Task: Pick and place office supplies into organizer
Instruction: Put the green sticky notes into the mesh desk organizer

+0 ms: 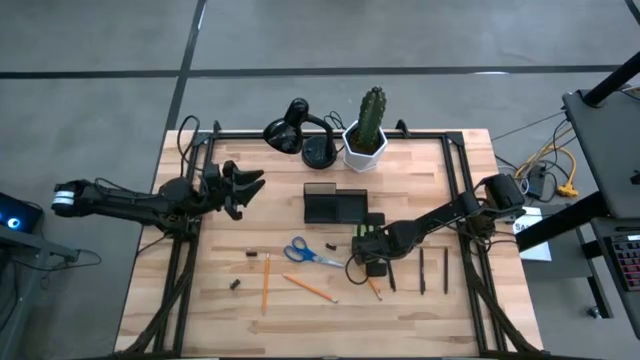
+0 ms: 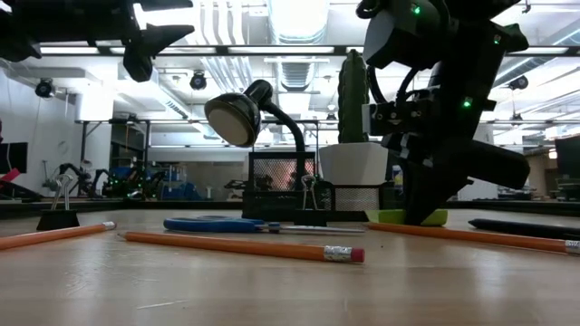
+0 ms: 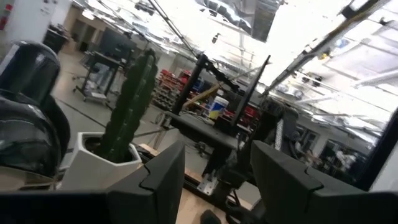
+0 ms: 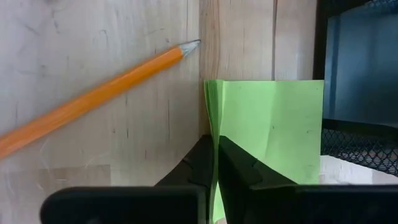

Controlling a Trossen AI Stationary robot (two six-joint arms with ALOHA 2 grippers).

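Two grippers noted: left gripper (image 1: 250,183) hangs released, well clear of the work, while right gripper (image 4: 214,163) is clenched on the sticky-note pad (image 4: 267,124) edge, organizer (image 1: 335,204) just beyond its jaws; advise lifting straight, gently

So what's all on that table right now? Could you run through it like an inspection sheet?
Surface: wooden table, bare patches.
Job's things: black organizer; blue scissors; orange pencils; dark pens; binder clips; green sticky pad.
Clutter: desk lamp, cactus at the far edge.
Grippers: right gripper shut on the sticky pad's edge; left gripper open, raised, waiting.
Cables: bundle beyond the right side.
Surroundings: workshop racks; nobody seen.
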